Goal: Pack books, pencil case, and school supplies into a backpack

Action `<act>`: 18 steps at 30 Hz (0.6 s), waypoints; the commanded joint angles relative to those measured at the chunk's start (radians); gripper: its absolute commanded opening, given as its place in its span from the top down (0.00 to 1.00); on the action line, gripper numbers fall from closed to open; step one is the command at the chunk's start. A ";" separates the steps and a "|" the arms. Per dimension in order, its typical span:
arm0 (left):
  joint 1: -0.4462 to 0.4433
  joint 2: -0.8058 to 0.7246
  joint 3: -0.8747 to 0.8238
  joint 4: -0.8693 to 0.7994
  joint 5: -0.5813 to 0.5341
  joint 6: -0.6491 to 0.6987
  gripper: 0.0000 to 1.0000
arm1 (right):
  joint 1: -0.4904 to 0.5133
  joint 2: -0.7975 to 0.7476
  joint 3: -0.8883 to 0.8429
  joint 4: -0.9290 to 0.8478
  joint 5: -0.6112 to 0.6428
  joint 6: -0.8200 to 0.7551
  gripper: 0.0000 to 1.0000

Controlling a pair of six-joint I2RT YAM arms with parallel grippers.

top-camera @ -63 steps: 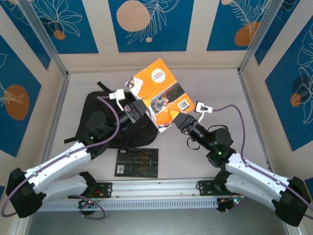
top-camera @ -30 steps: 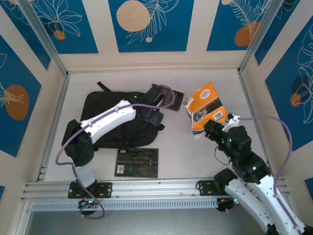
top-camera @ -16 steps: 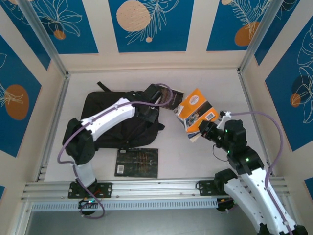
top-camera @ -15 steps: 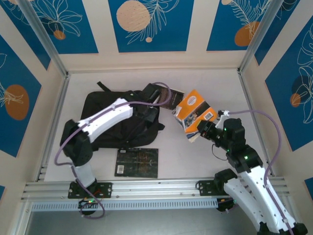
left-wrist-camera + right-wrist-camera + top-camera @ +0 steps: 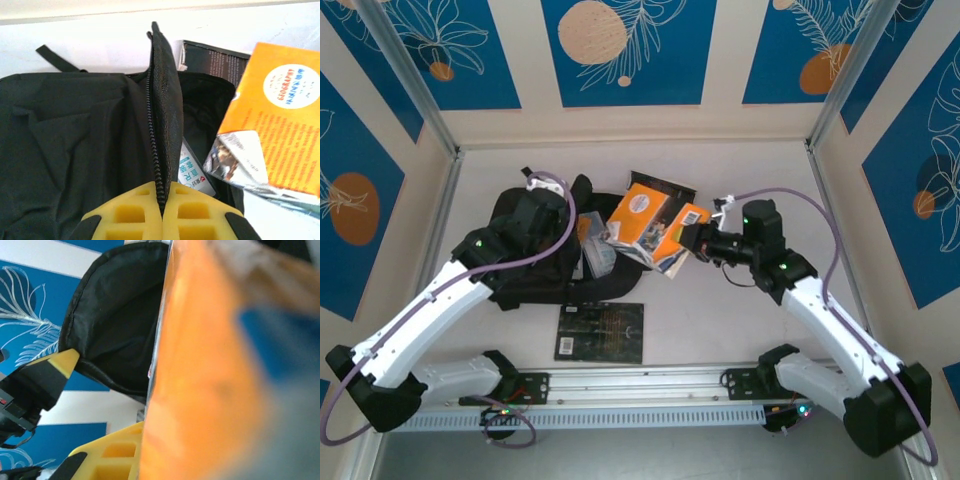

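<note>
Left gripper [image 5: 162, 210]: you are pinching the backpack [image 5: 60, 130] flap, jaws closed on its zip edge.
Right gripper [image 5: 690, 240]: you are clamping the orange book [image 5: 642, 215], centre frame, beside that flap.

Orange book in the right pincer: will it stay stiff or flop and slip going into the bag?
The orange book will probably flop: it looks thin, and a corner of it curls in the left wrist view. It seems light, since the right pincer lifts it by one edge. Its shiny cover might slip if it catches on the backpack.

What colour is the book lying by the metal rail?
The book is black with gold patterning, clearest from the top camera.
</note>
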 commanded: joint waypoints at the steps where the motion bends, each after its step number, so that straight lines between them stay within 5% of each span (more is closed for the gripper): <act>1: 0.002 -0.044 -0.004 0.067 -0.057 -0.019 1.00 | 0.036 0.056 0.066 0.186 -0.107 0.107 1.00; 7: 0.002 -0.065 -0.003 0.066 -0.059 -0.014 1.00 | 0.020 0.125 0.139 0.185 -0.115 0.162 1.00; 13: 0.003 -0.092 -0.002 0.068 -0.095 0.007 1.00 | 0.033 0.168 0.084 0.382 -0.126 0.274 1.00; 18: 0.005 -0.115 0.003 0.079 -0.118 0.018 1.00 | 0.057 0.196 0.152 0.250 -0.099 0.209 1.00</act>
